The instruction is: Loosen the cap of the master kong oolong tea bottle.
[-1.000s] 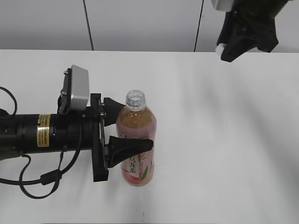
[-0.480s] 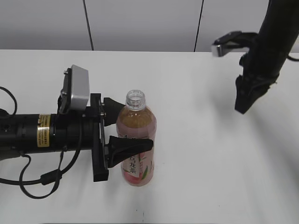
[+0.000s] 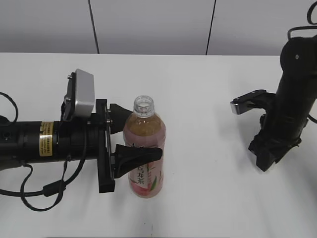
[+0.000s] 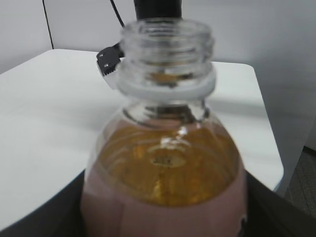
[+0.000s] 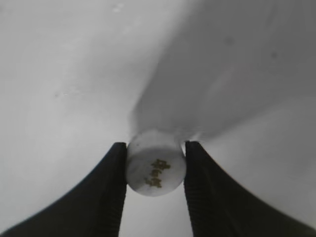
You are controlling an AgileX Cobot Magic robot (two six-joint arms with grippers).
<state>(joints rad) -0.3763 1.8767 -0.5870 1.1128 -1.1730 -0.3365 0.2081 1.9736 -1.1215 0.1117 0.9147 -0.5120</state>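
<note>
1. The table (image 3: 208, 99) is white and carries everything.
2. The left gripper (image 3: 130, 142) lies level above it, its jaws clamped on either side of the bottle (image 3: 144, 153).
3. The bottle stands upright between those jaws, its threaded neck (image 4: 168, 49) open and uncapped.
4. The right gripper (image 3: 266, 163) points down at the table, well apart from the bottle.
5. The cap (image 5: 155, 169) is pinched between the right fingers (image 5: 109, 192), logo facing the wrist camera.

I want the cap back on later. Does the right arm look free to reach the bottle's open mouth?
Probably yes: the bottle mouth is uncovered, the left hand grips only its body, and the right hand holds the cap.
</note>
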